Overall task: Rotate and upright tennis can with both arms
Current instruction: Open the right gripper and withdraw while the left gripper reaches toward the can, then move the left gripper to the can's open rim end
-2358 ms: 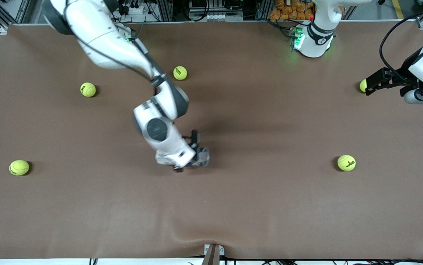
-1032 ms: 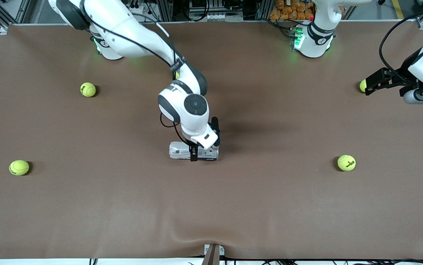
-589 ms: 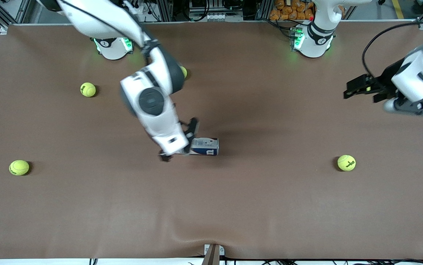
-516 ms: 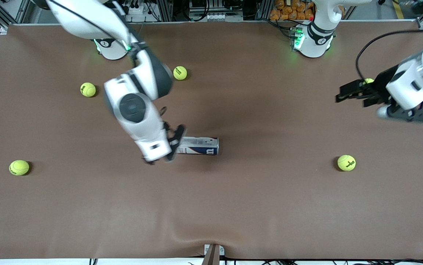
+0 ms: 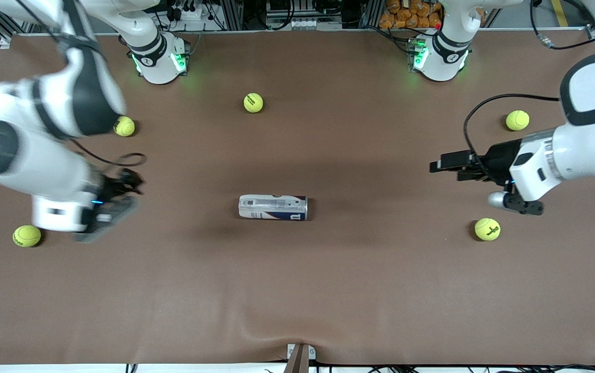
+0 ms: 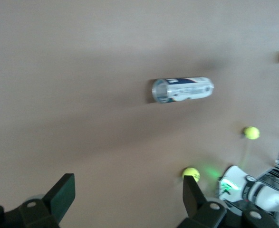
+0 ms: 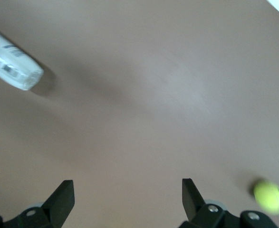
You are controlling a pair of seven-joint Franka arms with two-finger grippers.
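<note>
The tennis can (image 5: 273, 207) lies on its side in the middle of the brown table, untouched, its long axis running between the two arms' ends. It also shows in the left wrist view (image 6: 182, 90), long side toward that camera, and at the edge of the right wrist view (image 7: 13, 64). My right gripper (image 5: 124, 187) is open and empty above the table toward the right arm's end, well away from the can; the wrist view (image 7: 127, 199) shows its jaws wide apart. My left gripper (image 5: 445, 167) is open and empty, pointing at the can from the left arm's end (image 6: 127, 199).
Several yellow-green tennis balls lie scattered: one (image 5: 253, 102) near the bases, one (image 5: 124, 126) beside the right arm's elbow, one (image 5: 27, 235) under the right hand, one (image 5: 487, 229) and one (image 5: 517, 120) near the left arm. The green-lit bases (image 5: 158, 59) stand at the table's edge farthest from the front camera.
My right gripper let go of the can and swung away toward the right arm's end. My left arm moved in from the table's end toward the can. The can stayed lying down, slightly rolled.
</note>
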